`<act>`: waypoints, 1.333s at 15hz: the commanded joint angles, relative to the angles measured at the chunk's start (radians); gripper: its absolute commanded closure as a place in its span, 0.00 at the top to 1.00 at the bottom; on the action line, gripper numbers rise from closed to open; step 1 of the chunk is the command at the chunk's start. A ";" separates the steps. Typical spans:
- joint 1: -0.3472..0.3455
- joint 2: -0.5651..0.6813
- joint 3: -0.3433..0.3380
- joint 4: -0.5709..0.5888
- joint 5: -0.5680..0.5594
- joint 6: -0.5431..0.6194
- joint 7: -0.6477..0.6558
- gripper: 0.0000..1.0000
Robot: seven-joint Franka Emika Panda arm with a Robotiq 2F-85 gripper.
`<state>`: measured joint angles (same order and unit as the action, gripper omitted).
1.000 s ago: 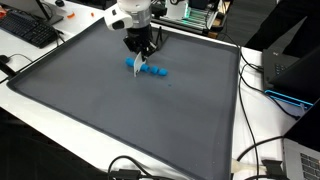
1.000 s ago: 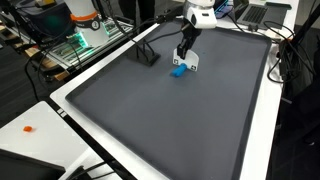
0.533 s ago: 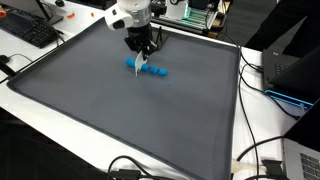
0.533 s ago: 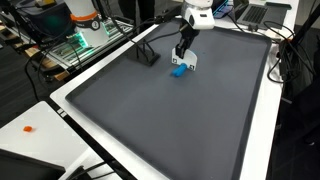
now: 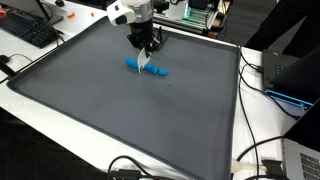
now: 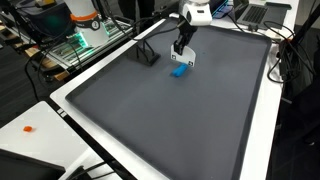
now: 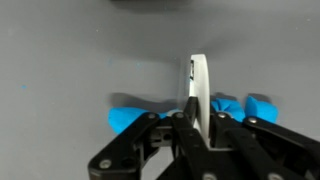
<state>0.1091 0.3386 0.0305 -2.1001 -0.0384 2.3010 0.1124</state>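
Gripper: the gripper (image 7: 200,128) points down over the grey mat (image 5: 120,120); it also shows in both exterior views (image 5: 145,48) (image 6: 182,46).
Fingers: closed to a narrow gap, pinching a thin white piece (image 7: 199,88) from both flat sides.
White piece: it stands on edge between the fingertips and sticks out past them toward the mat; in an exterior view it hangs below the gripper (image 5: 146,62).
Blue pieces: a short row of blue pieces (image 5: 148,69) lies flat on the mat, directly under the white piece. In the wrist view they spread to both sides of the fingers (image 7: 130,118). Whether the white piece touches them cannot be told.
Place on the bench: toward the edge where the arm stands, well away from the opposite edge and from both side edges (image 6: 179,70).
Nearby: a black stand (image 6: 147,56) sits on the mat close to that same edge.
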 commanded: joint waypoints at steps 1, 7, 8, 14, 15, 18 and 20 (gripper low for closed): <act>-0.002 -0.052 -0.007 -0.029 -0.029 -0.014 0.015 0.02; -0.003 -0.073 -0.024 -0.013 -0.083 -0.007 0.028 0.02; -0.003 -0.071 -0.026 -0.010 -0.092 -0.008 0.029 0.02; -0.003 -0.048 -0.038 0.007 -0.140 0.005 0.045 0.02; -0.004 -0.045 -0.038 0.008 -0.140 0.007 0.043 0.02; -0.006 -0.033 -0.037 0.013 -0.137 0.008 0.038 0.02; -0.006 -0.023 -0.038 0.016 -0.137 0.010 0.037 0.02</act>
<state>0.1082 0.2952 -0.0070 -2.0921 -0.1538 2.3020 0.1363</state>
